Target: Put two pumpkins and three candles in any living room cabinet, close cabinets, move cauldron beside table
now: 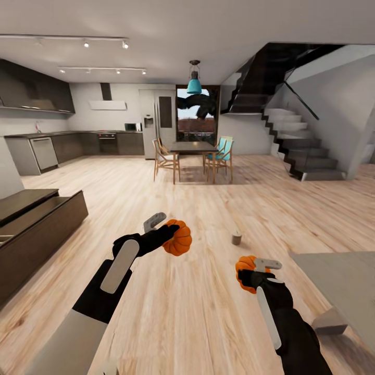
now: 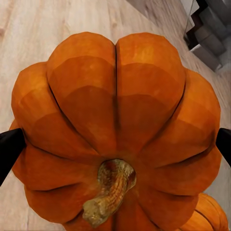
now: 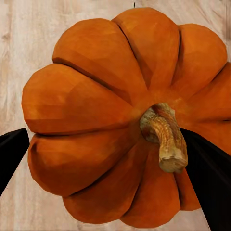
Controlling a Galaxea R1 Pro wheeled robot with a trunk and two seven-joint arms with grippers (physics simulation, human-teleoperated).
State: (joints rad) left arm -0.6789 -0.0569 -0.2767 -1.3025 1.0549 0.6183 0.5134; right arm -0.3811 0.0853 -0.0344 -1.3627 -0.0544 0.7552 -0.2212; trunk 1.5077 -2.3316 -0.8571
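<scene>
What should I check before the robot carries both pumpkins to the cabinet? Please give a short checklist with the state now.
1. Left tool holds its pumpkin: ok.
2. Right tool holds the other pumpkin: ok.
3. Both pumpkins lifted off the floor: ok.
4. Cabinet drawer open to receive them: cannot tell.
5. Candle stowed: not ok, it stands on the floor.
6. Table corner apart from the right arm: ok.

Two bright orange, ribbed round pumpkins are both held off the floor. The left-hand pumpkin [image 1: 178,237] is clamped between black fingers [image 2: 8,149], its curled brown stem facing the wrist. The right-hand pumpkin [image 1: 245,266] is pinched likewise, stem toward its wrist. A short beige-grey cylindrical candle [image 1: 237,238] stands upright on the pale wooden floor [image 1: 198,312], near the glossy grey-beige table [image 1: 338,281] corner.
</scene>
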